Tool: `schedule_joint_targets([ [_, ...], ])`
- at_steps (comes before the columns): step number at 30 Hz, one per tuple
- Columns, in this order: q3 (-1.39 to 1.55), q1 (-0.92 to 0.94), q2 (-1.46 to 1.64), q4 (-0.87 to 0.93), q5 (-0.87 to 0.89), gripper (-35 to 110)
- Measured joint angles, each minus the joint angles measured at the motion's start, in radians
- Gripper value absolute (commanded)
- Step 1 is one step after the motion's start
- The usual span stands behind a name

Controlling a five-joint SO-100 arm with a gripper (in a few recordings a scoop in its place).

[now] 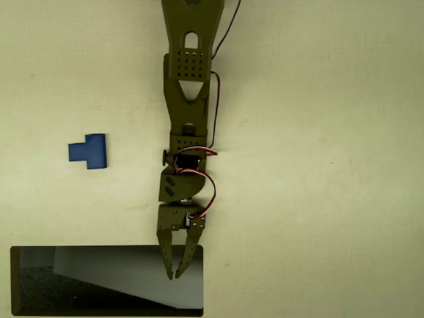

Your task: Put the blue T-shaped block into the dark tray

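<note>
The blue block point(88, 151) sat at the left of the frame, well apart from the tray point(14, 281) at the bottom; the gripper point(177, 272) hung over the tray's right end, fingers nearly closed, gripping nothing.

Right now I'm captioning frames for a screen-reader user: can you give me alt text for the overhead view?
An olive arm reaches down the middle of a pale table, its gripper empty with fingertips nearly together over the dark tray's right end. The blue block lies on the table, apart to the left, above the tray in the picture.
</note>
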Motion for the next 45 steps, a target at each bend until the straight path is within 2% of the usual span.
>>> schedule_joint_targets([
  [41,0.0,-0.018,0.0,0.0,0.006,0],
  [45,0.0,-0.028,0.012,0.012,0.121,0],
])
